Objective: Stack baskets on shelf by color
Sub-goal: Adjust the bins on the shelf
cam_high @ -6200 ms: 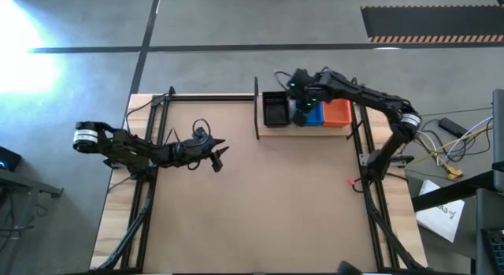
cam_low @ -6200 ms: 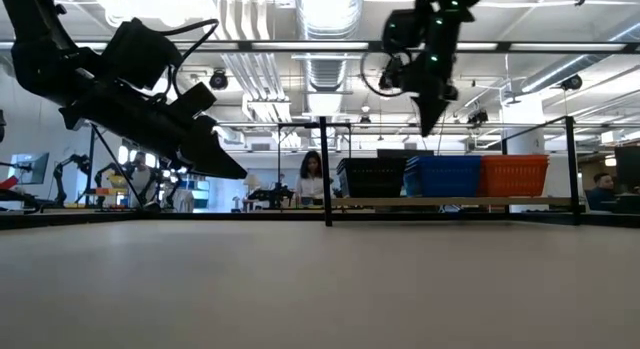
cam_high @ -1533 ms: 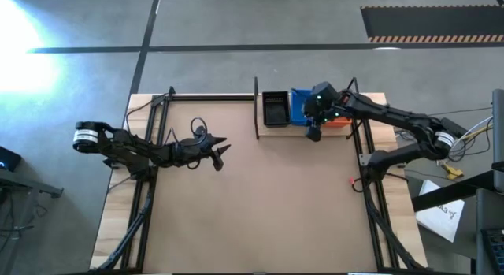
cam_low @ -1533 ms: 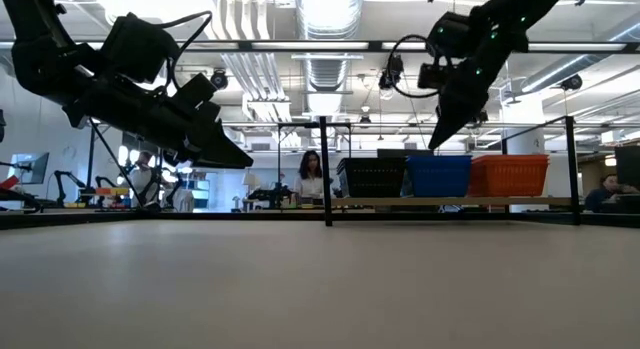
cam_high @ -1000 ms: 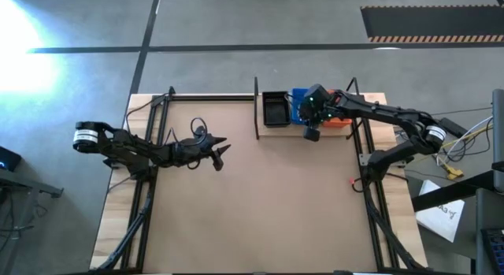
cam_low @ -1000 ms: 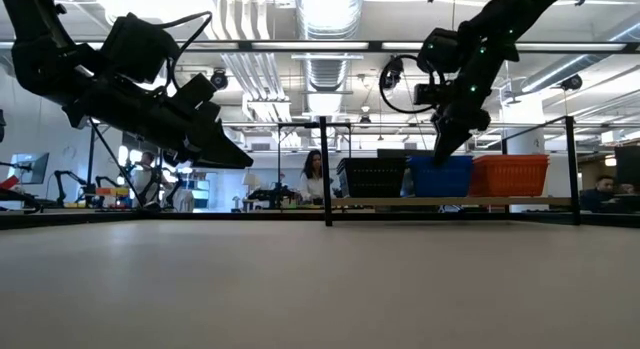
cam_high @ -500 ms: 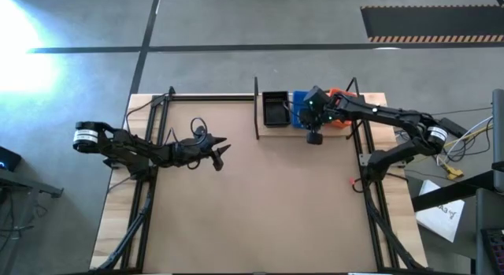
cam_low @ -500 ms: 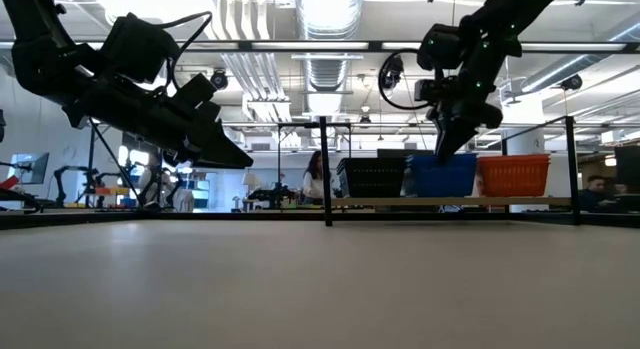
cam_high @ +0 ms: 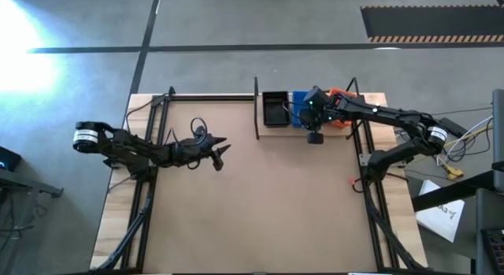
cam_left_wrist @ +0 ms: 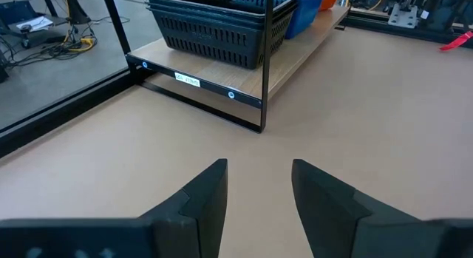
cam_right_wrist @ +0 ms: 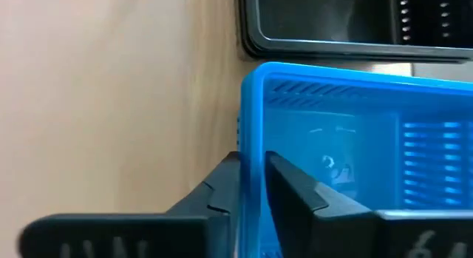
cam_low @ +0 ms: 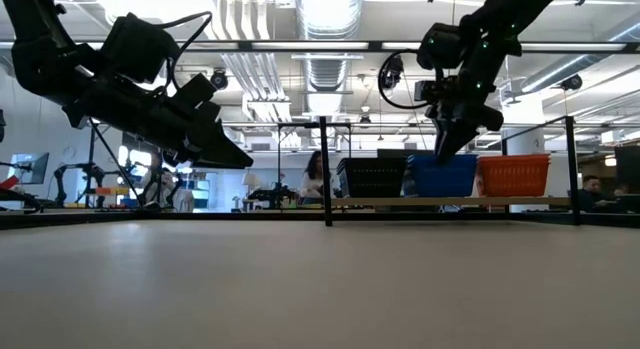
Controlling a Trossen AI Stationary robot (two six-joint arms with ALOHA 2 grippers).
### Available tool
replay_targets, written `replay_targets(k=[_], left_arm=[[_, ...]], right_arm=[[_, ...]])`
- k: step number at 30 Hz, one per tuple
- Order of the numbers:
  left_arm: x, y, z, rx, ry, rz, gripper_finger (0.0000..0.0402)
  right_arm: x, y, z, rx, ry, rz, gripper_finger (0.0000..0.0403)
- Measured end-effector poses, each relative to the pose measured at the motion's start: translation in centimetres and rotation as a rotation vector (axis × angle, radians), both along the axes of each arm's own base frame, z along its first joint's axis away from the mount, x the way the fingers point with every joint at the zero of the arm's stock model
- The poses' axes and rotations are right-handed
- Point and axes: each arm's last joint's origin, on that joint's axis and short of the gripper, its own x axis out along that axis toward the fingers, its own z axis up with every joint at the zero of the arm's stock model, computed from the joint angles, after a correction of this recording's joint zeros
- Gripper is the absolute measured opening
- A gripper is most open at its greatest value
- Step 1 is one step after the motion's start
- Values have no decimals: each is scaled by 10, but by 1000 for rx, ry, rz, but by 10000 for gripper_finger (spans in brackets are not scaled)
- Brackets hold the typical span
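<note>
Blue basket [cam_right_wrist: 355,147] sits on the shelf [cam_high: 272,130] between black basket [cam_high: 275,109] and orange basket [cam_high: 340,94]. Right gripper [cam_right_wrist: 250,185] straddles its thin front wall, one finger inside, one outside, pinching loosely. Judged light, stiff plastic, slick rim; wall is the best hold. Left gripper [cam_left_wrist: 257,199] idles open over the table.

Brown tabletop board [cam_high: 252,196] on a grey floor [cam_high: 236,23]. Cables [cam_high: 461,145] and white paper [cam_high: 441,212] lying beside the table. Person [cam_low: 318,179] beyond, under ceiling ducts [cam_low: 328,19].
</note>
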Motion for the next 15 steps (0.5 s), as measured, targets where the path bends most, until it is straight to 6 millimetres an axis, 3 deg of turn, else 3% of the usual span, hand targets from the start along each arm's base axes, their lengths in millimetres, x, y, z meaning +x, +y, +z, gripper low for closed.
replay_targets(k=[4,8,15], left_arm=[[0,0,0,0,0,-1,136],[0,0,0,0,0,-1,136],[0,0,0,0,0,0,136]], right_arm=[[0,0,5,-9,-6,-10,95],[0,-1,26,-5,-60,-88,122],[-14,-9,63,-204,-14,-499,103]])
